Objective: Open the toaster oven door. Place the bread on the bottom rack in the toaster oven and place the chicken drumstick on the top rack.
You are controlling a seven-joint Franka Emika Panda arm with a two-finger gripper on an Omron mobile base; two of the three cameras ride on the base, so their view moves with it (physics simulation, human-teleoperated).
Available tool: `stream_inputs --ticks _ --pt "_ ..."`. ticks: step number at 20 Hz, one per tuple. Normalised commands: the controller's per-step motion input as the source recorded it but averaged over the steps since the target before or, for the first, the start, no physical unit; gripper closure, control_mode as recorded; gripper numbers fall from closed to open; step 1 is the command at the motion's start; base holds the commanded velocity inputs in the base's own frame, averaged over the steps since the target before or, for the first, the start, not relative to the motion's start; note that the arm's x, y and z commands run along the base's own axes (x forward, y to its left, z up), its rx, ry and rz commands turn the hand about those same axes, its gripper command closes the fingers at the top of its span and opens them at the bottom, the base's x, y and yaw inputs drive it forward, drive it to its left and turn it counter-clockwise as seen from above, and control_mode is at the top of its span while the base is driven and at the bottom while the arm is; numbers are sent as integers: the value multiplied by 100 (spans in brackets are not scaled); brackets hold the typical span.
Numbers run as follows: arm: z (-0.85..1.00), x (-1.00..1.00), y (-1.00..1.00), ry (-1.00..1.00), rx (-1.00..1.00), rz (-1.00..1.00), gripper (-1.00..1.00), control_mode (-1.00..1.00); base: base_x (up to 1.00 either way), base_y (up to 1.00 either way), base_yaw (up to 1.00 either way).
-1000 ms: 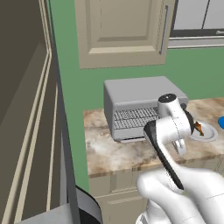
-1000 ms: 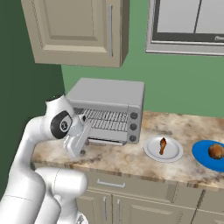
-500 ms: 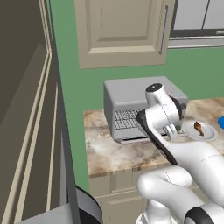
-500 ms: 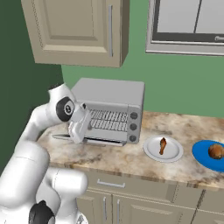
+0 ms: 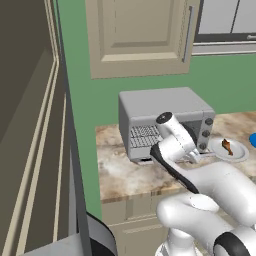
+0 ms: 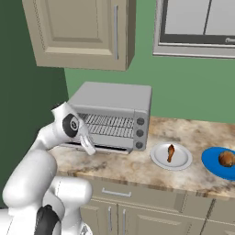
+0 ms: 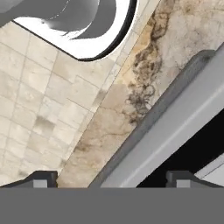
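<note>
There is one oven (image 6: 110,112) on the counter (image 6: 137,167), with its door (image 7: 175,131) still up in front. Inside are two wire racks, the top rack (image 6: 108,121) and the bottom rack (image 6: 105,130) just under it, and both look bare. Three dark knobs (image 6: 140,133) run down the right side of the oven.

Right of the oven sits one white plate (image 6: 171,157) with one drumstick (image 6: 170,152) on it. Further right is one blue plate (image 6: 221,164) holding one bread (image 6: 226,158). The blue plate is cut off at the picture edge. In the left base view you can see the drumstick (image 5: 227,146) on its plate, and just a blue sliver at the right edge.

One white arm reaches in front of the oven and covers part of the door in both base views. A tan cupboard (image 6: 82,34) hangs above the oven, and a window (image 6: 197,25) is up to the right.

The claw (image 7: 111,177) hangs low in front of the door, looking down at the counter and the tiled floor (image 7: 39,109) beside it. Its two tips (image 7: 41,178) stand wide apart with nothing between them. The door's handle is hard to make out.
</note>
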Motion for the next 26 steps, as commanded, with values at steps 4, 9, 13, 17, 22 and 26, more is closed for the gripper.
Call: stream_inputs --ticks 4,9,13,17,22,26 --pt "-83 -1 0 24 -1 49 -100 -100 0 0 0" --pt "6 0 -8 8 3 37 -100 -100 0 0 0" --pt "0 5 0 2 0 34 -100 -100 0 0 0" --pt "-65 12 2 6 -5 31 -100 -100 0 0 0" --pt "-98 0 0 2 -1 8 -100 -100 0 0 0" --pt "12 -18 -10 -24 17 0 -100 -100 0 0 0"
